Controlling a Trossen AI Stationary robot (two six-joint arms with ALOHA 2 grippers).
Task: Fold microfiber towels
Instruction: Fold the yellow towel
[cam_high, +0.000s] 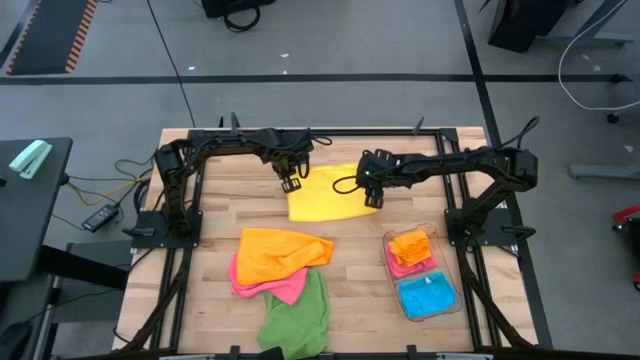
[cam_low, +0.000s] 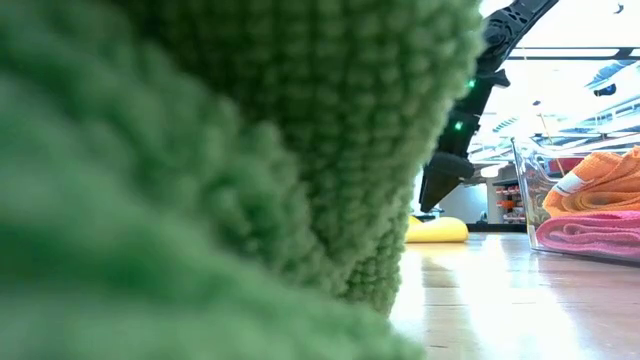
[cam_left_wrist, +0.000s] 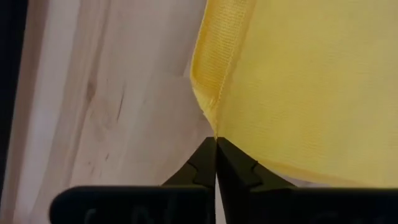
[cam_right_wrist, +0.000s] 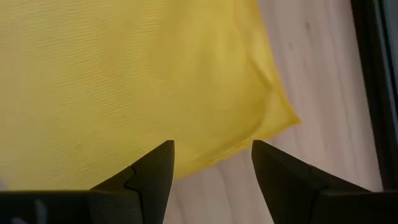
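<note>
You are mid-fold on the yellow towel (cam_high: 325, 203), which lies flat on the counter (cam_high: 210, 250) towards its far side, between the two arms. Your left hand (cam_high: 291, 184) sits at the towel's left corner with its fingers pressed together; the left wrist view shows the tips meeting right at the hem, but you cannot tell from here whether any cloth is actually pinched. Your right hand (cam_high: 372, 200) hangs over the towel's right edge with its fingers spread, holding nothing.

Your next move, as it looks, is to close the right hand on its corner so both corners lift together and carry across evenly.

The orange towel (cam_high: 280, 252), pink towel (cam_high: 272, 288) and green towel (cam_high: 298, 320) wait in a heap nearer you; folded ones sit in the clear bin (cam_high: 447, 306).
</note>
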